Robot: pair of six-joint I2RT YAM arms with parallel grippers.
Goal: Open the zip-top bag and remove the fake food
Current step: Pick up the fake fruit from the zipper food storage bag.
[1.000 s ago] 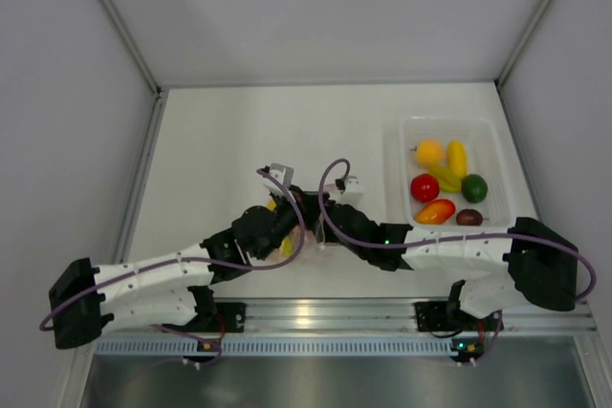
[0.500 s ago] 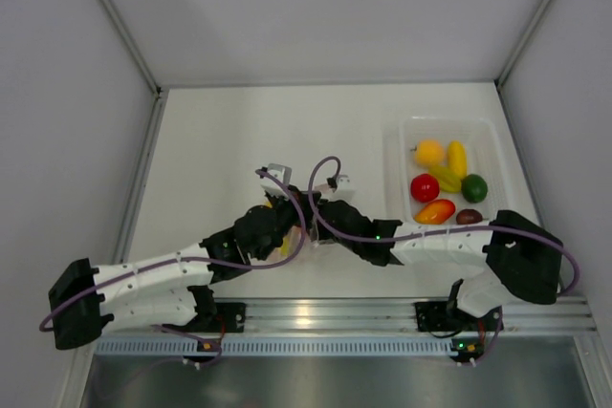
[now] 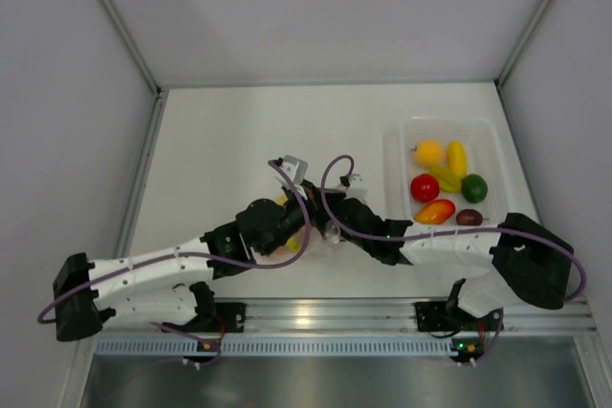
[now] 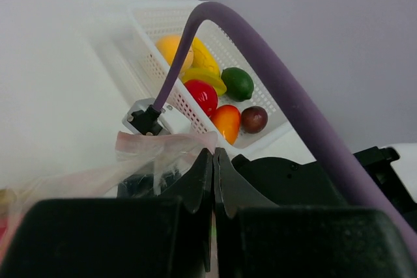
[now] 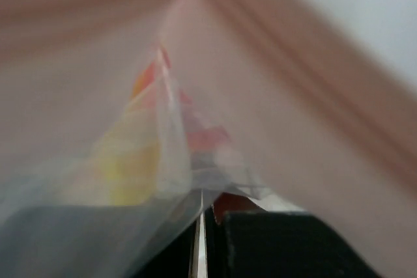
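— Where the left gripper [image 4: 213, 161] meets the right gripper [image 5: 199, 209] over the table [image 3: 229, 131], what is held?
— Both clamp tight on the zip-top bag [image 4: 163, 142], just left of the tray [image 4: 151, 63] of fake food [image 4: 201, 96].

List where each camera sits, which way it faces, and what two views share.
Top external: above and behind the bases, looking down on the white table; the left arm and right arm show.
Left wrist: on the left arm, looking past its shut left fingers toward the clear rectangular plastic tray of glossy plastic fake fruits.
Right wrist: pressed against the clear crinkly zip-top bag; only its shut right fingers show.
Shared: top and left wrist both show the tray and fruits.
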